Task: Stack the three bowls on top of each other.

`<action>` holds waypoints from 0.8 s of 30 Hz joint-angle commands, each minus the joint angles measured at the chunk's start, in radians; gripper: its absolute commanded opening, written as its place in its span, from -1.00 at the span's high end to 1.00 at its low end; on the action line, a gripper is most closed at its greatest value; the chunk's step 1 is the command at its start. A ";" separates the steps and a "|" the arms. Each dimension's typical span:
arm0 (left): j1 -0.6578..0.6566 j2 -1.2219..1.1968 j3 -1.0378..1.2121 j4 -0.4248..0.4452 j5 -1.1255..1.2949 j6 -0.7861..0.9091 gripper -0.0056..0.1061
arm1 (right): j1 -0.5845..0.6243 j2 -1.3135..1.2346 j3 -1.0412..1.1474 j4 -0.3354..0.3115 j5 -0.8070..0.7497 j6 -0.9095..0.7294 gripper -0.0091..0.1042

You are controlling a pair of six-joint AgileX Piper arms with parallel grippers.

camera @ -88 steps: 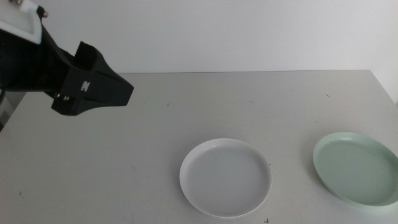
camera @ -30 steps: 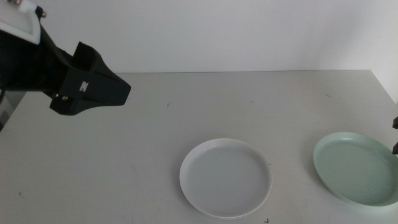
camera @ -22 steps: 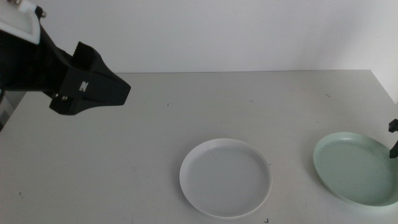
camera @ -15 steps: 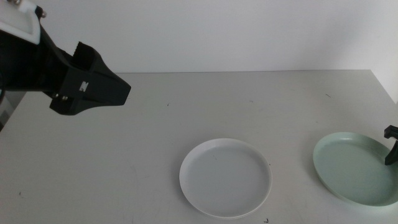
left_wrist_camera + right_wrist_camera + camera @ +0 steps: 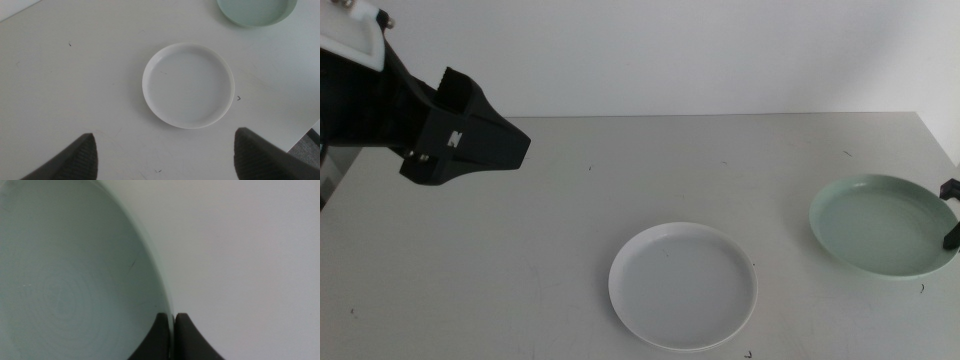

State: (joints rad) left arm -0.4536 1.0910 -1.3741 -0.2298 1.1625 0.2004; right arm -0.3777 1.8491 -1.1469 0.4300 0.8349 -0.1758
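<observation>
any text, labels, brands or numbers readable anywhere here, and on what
No text can be read in any view.
Left tool housing: a small white mark on its dark side, too small and blurred to read.
White bowl: plain, no print.
Mint green bowl, its rim pinched by the right tool: plain, no print; only a thin dark scratch inside.
Table: a few dark specks, not writing.

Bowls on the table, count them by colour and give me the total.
White bowl: 1
Mint green bowl: 1
Total: 2 in view
</observation>
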 commanded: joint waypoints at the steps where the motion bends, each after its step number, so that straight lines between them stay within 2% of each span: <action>1: -0.004 -0.015 -0.029 -0.017 -0.045 0.000 -0.98 | -0.004 -0.117 -0.019 0.080 0.021 -0.038 0.86; 2: -0.004 -0.015 -0.029 -0.017 -0.045 0.000 -0.98 | 0.001 -0.145 -0.019 0.109 0.031 -0.049 0.86; 5: -0.004 -0.015 -0.029 -0.017 -0.045 0.000 -0.98 | 0.041 -0.216 -0.021 0.145 0.039 -0.065 0.86; 12: -0.004 -0.015 -0.029 -0.017 -0.045 0.000 -0.98 | 0.267 -0.256 -0.072 0.144 0.036 -0.007 0.84; 16: -0.004 -0.015 -0.029 -0.017 -0.045 0.000 -0.98 | 0.429 -0.225 -0.130 0.119 0.010 0.046 0.84; 19: -0.004 -0.015 -0.029 -0.015 -0.045 0.000 -0.98 | 0.535 -0.175 -0.171 0.074 0.007 0.102 0.84; 24: -0.004 -0.015 -0.029 -0.015 -0.045 0.000 -0.98 | 0.649 -0.095 -0.186 0.021 0.012 0.146 0.84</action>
State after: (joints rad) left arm -0.4536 1.0910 -1.3741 -0.2294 1.1632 0.2004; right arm 0.2500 1.7825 -1.2995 0.4535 0.8650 -0.0410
